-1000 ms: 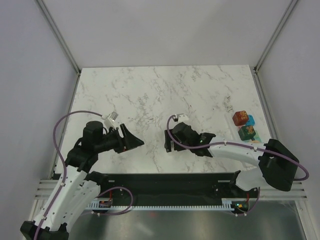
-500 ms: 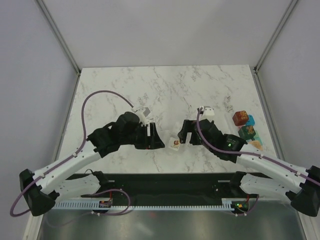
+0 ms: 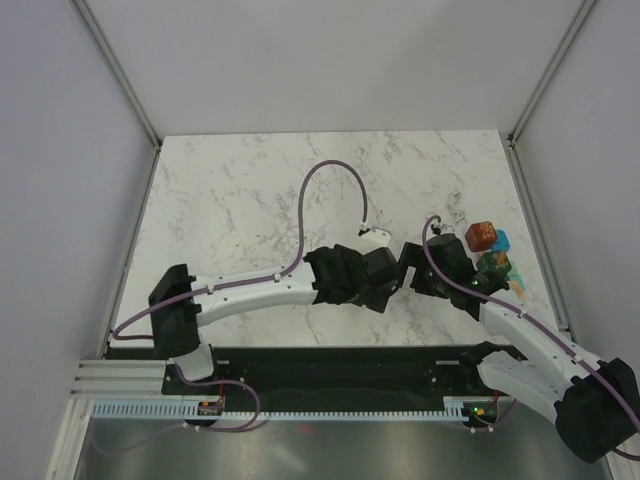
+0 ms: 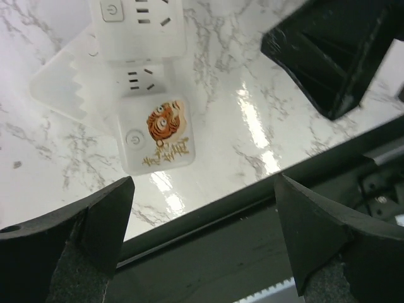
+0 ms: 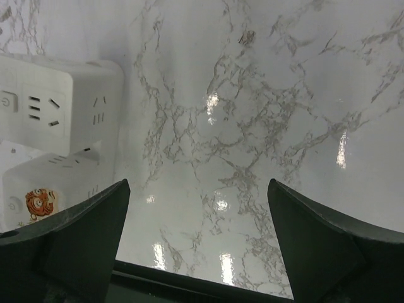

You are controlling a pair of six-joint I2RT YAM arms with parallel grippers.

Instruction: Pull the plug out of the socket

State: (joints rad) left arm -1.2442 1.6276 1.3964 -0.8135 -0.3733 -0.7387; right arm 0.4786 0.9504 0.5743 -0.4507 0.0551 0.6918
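The white cube-shaped plug with a tiger sticker [image 4: 156,134] sits on the white marble tabletop [image 4: 252,120]. It is pressed against the white plastic socket block with a power button [image 4: 140,25], close to the tabletop's near edge. The left hand [image 4: 203,189] hovers above the pair with its two black fingers spread wide, gripping nothing. The right hand [image 5: 197,189] is just beside them, likewise spread and empty. A cluster of coloured cubes [image 3: 490,250] lies further right.
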